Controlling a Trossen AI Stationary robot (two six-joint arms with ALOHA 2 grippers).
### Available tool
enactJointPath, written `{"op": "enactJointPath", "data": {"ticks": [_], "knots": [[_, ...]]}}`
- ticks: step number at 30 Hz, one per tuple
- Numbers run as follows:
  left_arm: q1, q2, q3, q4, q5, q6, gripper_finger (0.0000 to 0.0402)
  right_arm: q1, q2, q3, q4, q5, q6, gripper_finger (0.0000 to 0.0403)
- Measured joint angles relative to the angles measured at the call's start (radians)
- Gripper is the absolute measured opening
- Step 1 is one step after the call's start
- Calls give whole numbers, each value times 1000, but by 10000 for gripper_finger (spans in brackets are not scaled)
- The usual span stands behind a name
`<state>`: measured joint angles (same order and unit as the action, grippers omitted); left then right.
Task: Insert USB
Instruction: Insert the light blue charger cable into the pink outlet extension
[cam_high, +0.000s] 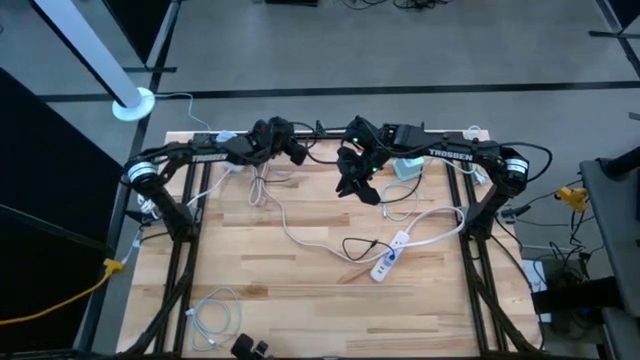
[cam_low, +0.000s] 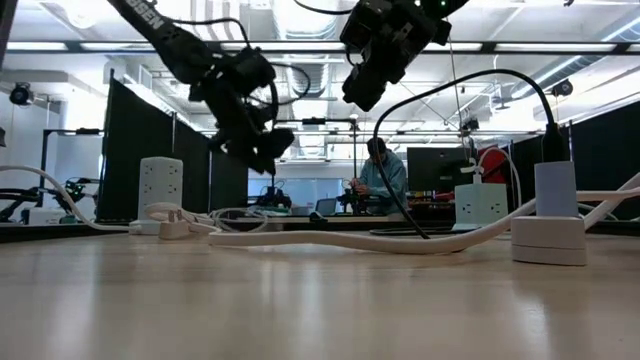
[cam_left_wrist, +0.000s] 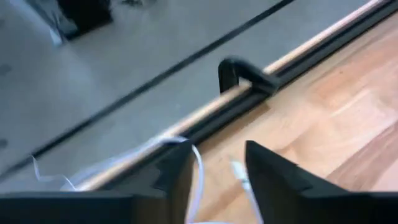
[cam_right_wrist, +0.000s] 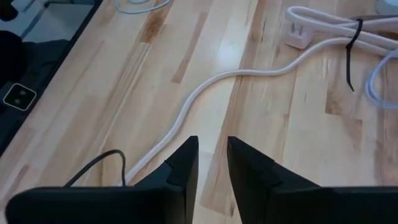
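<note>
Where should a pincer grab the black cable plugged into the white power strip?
Judging by the high view, take the black cable on its loop left of the power strip, coming from above. The loop arches up off the table and crosses the white cord.

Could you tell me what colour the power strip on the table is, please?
The power strip is white, with a white cord; the high view shows it best.

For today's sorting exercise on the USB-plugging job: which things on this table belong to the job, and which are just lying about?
Belongs to the job:
- white power strip with its white cord
- black cable lying by the strip
- left gripper and right gripper, both raised above the table

Just lying about:
- coiled white cable near the front edge
- white adapter block
- person in the room behind
</note>
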<state>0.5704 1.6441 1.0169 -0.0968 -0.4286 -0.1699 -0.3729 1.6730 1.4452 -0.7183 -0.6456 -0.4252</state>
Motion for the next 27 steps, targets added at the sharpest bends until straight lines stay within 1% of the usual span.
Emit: {"op": "enactJointPath", "data": {"ticks": [4,7,8,10,13,16,18,23,27], "knots": [[-25,-54,1,-21,0,82,209,0,0,0,-14,0,33,75],[-60,-140,-15,-56,0,99,243,1,0,0,-44,0,23,79],[-77,-172,-26,-83,0,100,251,2,0,0,-58,0,18,79],[-114,-236,-43,-192,-1,83,261,3,0,0,-81,0,-10,80],[-187,-325,-50,-386,14,-18,266,7,-1,-9,-87,-4,-64,76],[-282,-368,-68,-597,107,-142,263,12,-1,-24,-77,-25,-112,69],[-364,-380,-81,-684,177,-218,259,14,-1,-38,-69,-36,-130,63],[-605,-387,-87,-805,245,-415,259,39,-1,-63,-54,-35,-129,51],[-786,-384,-87,-808,355,-584,259,100,-1,-69,-57,-26,-99,50]]}}
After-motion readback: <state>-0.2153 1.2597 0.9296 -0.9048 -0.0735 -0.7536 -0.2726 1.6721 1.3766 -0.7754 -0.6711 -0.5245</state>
